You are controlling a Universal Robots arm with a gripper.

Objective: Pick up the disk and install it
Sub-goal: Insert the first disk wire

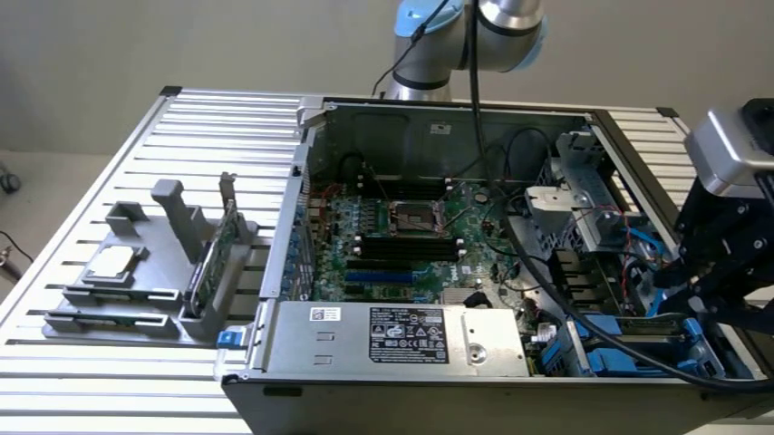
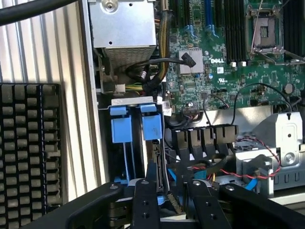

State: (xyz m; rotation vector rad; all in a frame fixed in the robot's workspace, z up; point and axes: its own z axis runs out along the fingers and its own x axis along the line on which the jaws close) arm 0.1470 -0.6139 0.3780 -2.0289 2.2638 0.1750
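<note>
1. While I hang over the drive corner of the open computer case [image 1: 436,118], my pincer [image 2: 172,186] has its two black fingers [image 2: 144,200] apart. I can make out nothing clamped between them.
2. The disk [image 2: 152,128] stands on edge in the drive bay [image 2: 136,162], close to my fingertips. I see only the bright blue end of its carrier, because the metal body and label are hidden down in the slot.
3. A second blue carrier [image 2: 121,130] sits just beside it, nearer the case wall. I judge the one closer in line with my pincer to be mine, though I cannot be sure.
4. A hard drive like this is probably stiff and fairly heavy for its size. It should not bend or sag, but it would take badly to knocks or to being twisted in its slot.
5. The blue plastic frame is likely the weaker, springier part. Its tabs could flex or snap under a hard squeeze, and the smooth plastic may slip.
6. The best hold, I think, is squarely across the two broad flat sides near the exposed end, with even pressure and my pads clear of any connector.
7. Red and black wires [image 2: 224,168] and a blue cable [image 2: 252,183] lie right beside the bay and could snag. The motherboard [image 2: 224,71] is also near.
8. The case rests on the slatted worktop [image 1: 121,390].
</note>
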